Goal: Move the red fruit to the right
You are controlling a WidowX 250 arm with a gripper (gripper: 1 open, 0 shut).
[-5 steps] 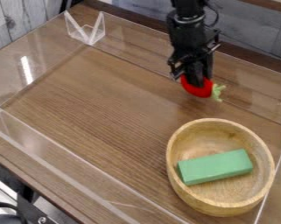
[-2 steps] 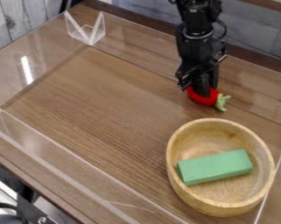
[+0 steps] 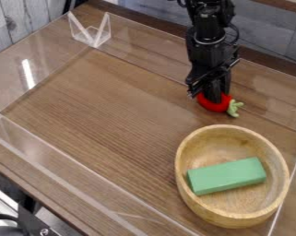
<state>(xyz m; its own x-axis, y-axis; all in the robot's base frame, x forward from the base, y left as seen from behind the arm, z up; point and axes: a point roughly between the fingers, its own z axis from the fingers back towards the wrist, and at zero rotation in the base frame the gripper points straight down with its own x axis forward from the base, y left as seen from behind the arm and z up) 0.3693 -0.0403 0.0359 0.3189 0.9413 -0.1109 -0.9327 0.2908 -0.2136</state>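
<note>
The arm comes in from the top edge and hangs almost straight down, its black gripper (image 3: 209, 90) pointing steeply at the table (image 3: 100, 120). The jaws are pinched together on the upper part of the fruit (image 3: 217, 101), whose red body shows just below and between the fingertips. The fruit sits low at the table surface, toward the right side and a little above the bowl (image 3: 235, 175); whether it rests on the wood or is held just off it cannot be told. Its long axis lies roughly level, slanting slightly down to the right, with the green leafy cap at the right end, pointing toward the table's right edge. The bowl stands near the lower right corner, clear of the fruit, with a green block (image 3: 227, 175) lying flat inside it.
</note>
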